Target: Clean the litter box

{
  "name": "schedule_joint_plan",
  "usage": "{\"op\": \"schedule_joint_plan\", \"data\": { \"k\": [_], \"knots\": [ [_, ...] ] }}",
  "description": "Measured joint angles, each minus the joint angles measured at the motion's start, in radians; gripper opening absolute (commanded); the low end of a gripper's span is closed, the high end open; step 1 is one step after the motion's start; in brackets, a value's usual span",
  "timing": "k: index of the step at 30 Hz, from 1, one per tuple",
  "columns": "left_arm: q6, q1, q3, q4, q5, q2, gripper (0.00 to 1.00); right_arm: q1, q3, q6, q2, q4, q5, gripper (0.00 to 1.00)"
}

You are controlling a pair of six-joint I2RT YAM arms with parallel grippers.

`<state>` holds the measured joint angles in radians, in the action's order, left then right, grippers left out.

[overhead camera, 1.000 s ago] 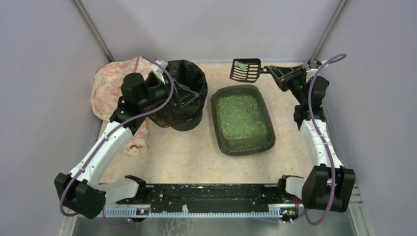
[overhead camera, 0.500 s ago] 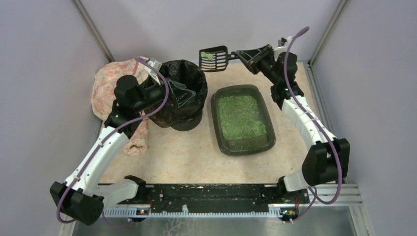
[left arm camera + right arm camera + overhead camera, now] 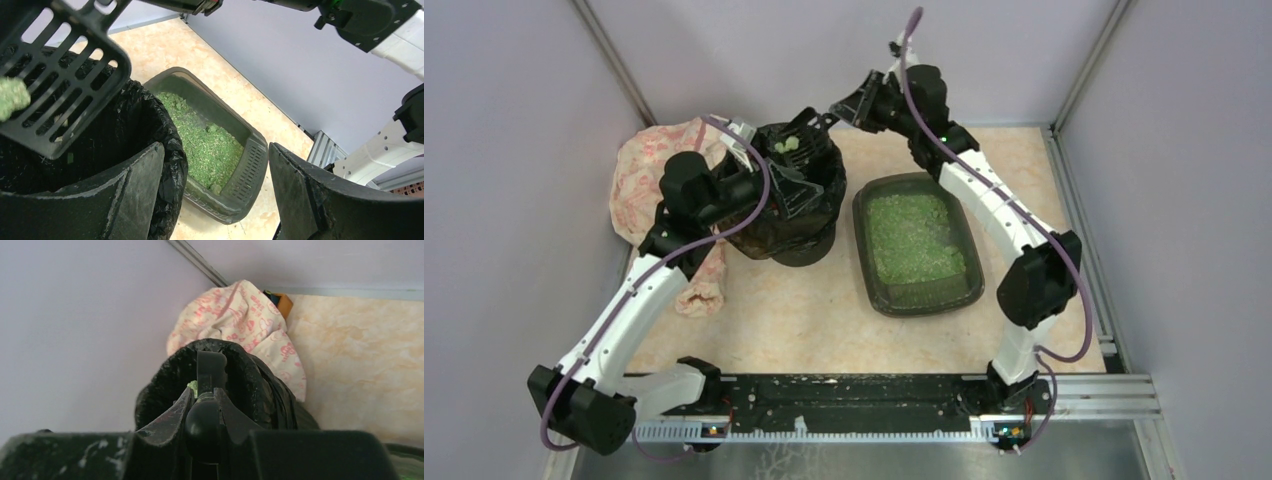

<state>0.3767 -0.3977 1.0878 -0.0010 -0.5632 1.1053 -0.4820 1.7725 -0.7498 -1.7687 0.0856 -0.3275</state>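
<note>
The marbled beige table (image 3: 804, 310) carries everything, with grey walls on three sides. The left arm (image 3: 639, 295) reaches forward to the bin, and the right arm (image 3: 984, 205) arches over the far edge of the table toward the same spot. A crumpled cream cloth with a pink print (image 3: 639, 175) lies in the far-left corner, touching the bin's far-left side. The round bin lined with a black bag (image 3: 824, 175) stands upright just left of the litter box (image 3: 929, 297). The litter box sits flat near the middle of the table, slightly right of centre, with green litter (image 3: 914, 235) spread across its floor. The left gripper (image 3: 215, 195) is at the bin's near rim with its jaws wide apart, closed on nothing. One finger appears to be just inside the bag's edge and the other also at the bin's near rim. The right gripper (image 3: 204, 395) is clamped tight on the handle of a black slotted scoop (image 3: 75, 65), which hangs tilted over the bin's mouth. A pale green clump (image 3: 11, 97) rests on the scoop's blade.
</note>
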Motion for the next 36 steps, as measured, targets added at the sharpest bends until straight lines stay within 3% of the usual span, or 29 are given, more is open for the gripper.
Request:
{"op": "schedule_joint_plan", "data": {
  "k": [10, 17, 21, 25, 31, 36],
  "knots": [
    [0.000, 0.000, 0.000, 0.000, 0.000, 0.018, 0.82, -0.227, 0.182, 0.511, -0.050, 0.237, 0.267, 0.00],
    [0.000, 0.000, 0.000, 0.000, 0.000, 0.021, 0.82, -0.264, 0.159, 0.608, -0.029, 0.202, 0.333, 0.00],
    [0.000, 0.000, 0.000, 0.000, 0.000, 0.021, 0.82, -0.198, 0.005, 0.515, 0.069, 0.113, 0.239, 0.00],
    [0.000, 0.000, 0.000, 0.000, 0.000, 0.021, 0.82, -0.035, -0.204, 0.340, 0.235, -0.054, 0.150, 0.00],
    [0.000, 0.000, 0.000, 0.000, -0.002, 0.021, 0.82, 0.226, -0.410, 0.218, 0.501, -0.148, 0.206, 0.00],
    [0.004, 0.000, 0.000, 0.001, -0.005, 0.023, 0.82, 0.262, -0.473, 0.279, 0.619, -0.097, 0.283, 0.00]
  ]
}}
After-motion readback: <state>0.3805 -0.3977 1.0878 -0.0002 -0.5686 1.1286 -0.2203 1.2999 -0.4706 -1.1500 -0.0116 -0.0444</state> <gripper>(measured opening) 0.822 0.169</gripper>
